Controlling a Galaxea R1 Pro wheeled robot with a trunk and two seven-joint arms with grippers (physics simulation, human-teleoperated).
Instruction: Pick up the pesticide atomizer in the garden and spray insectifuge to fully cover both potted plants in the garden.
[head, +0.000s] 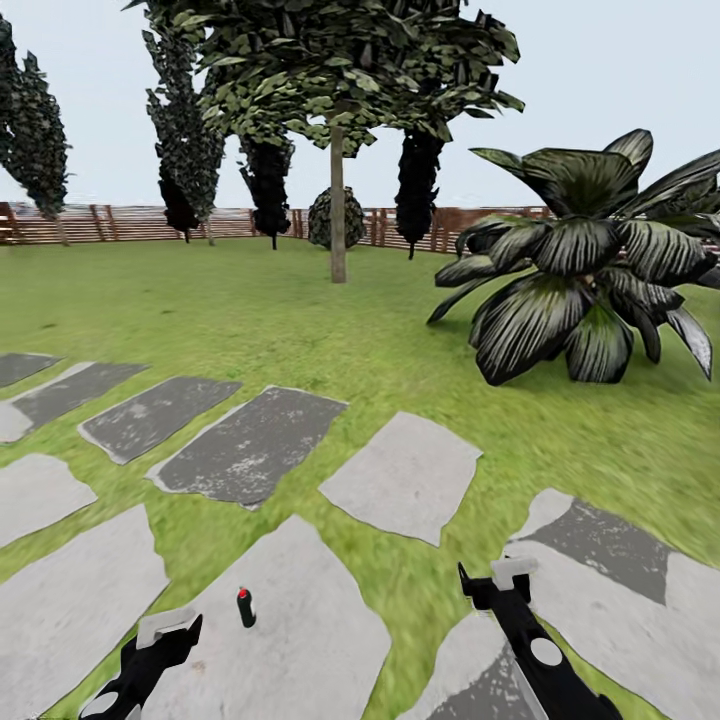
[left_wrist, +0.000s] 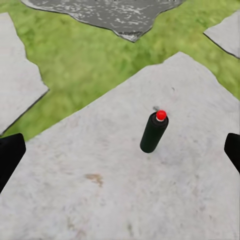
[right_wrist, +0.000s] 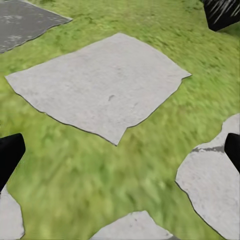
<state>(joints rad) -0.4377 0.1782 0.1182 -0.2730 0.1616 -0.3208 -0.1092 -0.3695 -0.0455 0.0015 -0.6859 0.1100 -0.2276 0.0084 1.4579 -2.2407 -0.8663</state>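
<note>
Standing upright mid-slab, pesticide atomizer (left_wrist: 153, 132), lawn (head: 300, 320) bordering stepping stone (head: 290, 640)

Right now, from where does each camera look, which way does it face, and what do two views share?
Head view: from the robot's head, forward and down over lawn, stones and fence; left pincer and right pincer show.
Left wrist view: near the left pincer, down at the atomizer upright on a pale stone; dark fingertips show.
Right wrist view: down at grass and stones; fingertips show.
Shared: head and left wrist views both see the atomizer.
</note>
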